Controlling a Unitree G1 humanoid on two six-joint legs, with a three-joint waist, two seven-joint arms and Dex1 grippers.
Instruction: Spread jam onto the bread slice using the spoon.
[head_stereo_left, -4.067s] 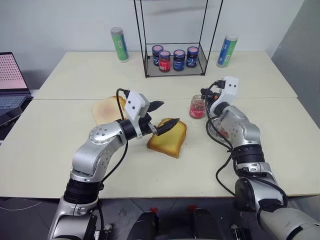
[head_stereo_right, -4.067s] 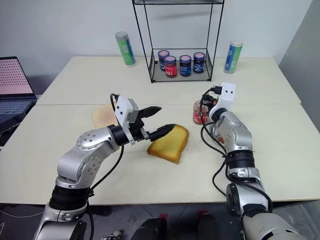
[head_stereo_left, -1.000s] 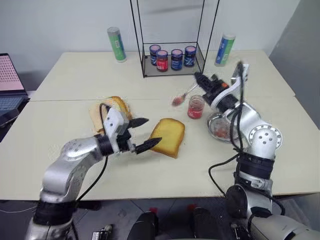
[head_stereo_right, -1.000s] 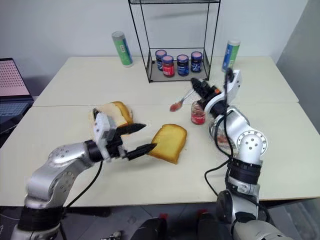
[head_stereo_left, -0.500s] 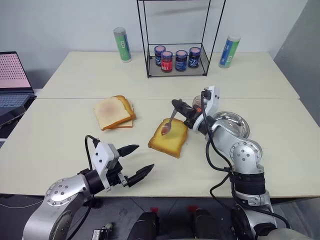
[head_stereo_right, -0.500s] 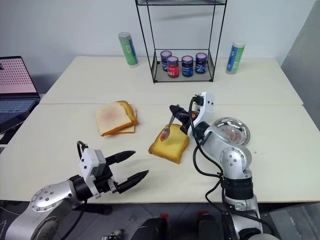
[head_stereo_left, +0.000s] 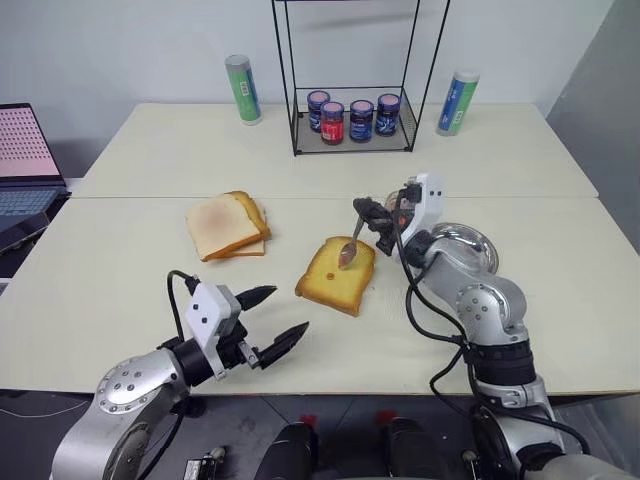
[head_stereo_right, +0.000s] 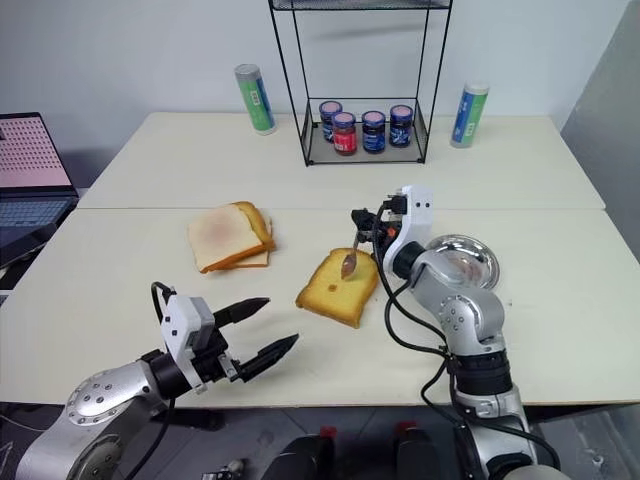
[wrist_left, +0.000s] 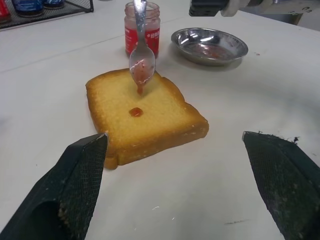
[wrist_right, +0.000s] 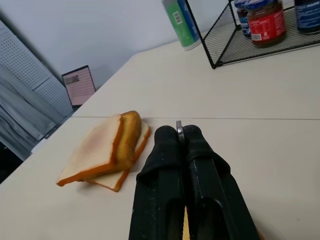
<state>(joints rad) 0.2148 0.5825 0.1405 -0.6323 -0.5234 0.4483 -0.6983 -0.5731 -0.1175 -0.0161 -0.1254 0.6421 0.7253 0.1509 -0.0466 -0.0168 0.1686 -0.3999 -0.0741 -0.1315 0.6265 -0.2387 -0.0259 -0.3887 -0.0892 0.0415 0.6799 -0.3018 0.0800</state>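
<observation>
Two cream tables (head_stereo_left: 150, 150) w/ wire rack (head_stereo_left: 350, 75), pale wall (head_stereo_left: 120, 40).

Lab or test room suggested, not home kitchen; two plain cream tabletops (head_stereo_left: 150, 150) pushed together, seam visible between them; bare white wall behind; grey partition panel at right edge; open laptop (head_stereo_left: 25, 165) with pink screen parked at left end; food props laid out as for staged trial: black wire rack (head_stereo_left: 352, 120) with four labelled jars, two green canisters (head_stereo_left: 240, 89) set either side, steel dish (head_stereo_left: 470, 245); no cooker, sink or cupboards seen.
</observation>
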